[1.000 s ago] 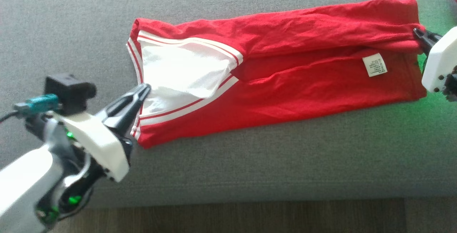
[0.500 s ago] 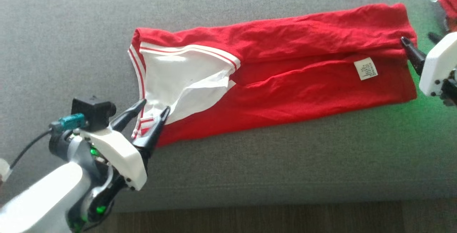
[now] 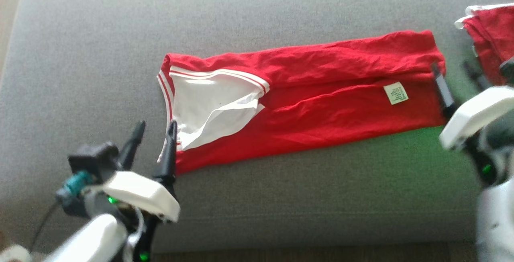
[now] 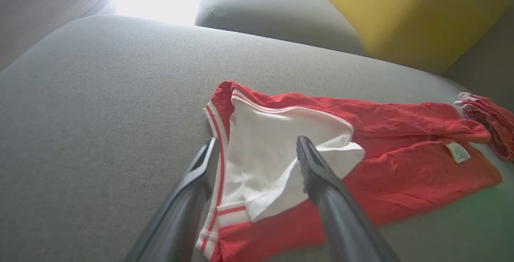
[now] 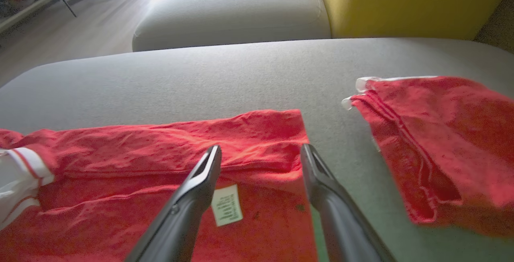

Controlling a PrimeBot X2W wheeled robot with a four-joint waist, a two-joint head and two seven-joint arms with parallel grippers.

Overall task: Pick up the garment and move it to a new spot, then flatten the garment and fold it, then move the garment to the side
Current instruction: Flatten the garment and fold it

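Your left pincer has dropped the corner and drawn back, fingers spread wide over the garment at its white-lined end. Your right pincer has released too, fingers wide apart at the labelled hem. You've got the garment folded lengthwise on the grey sofa seat. A second red garment sits near its right end, apart. Both arms come in low from the front.

Small white care label on the red garment, toward its right end in my head view, faint rows of print on it, too small and blurred for me to read, nothing legible in either wrist view.
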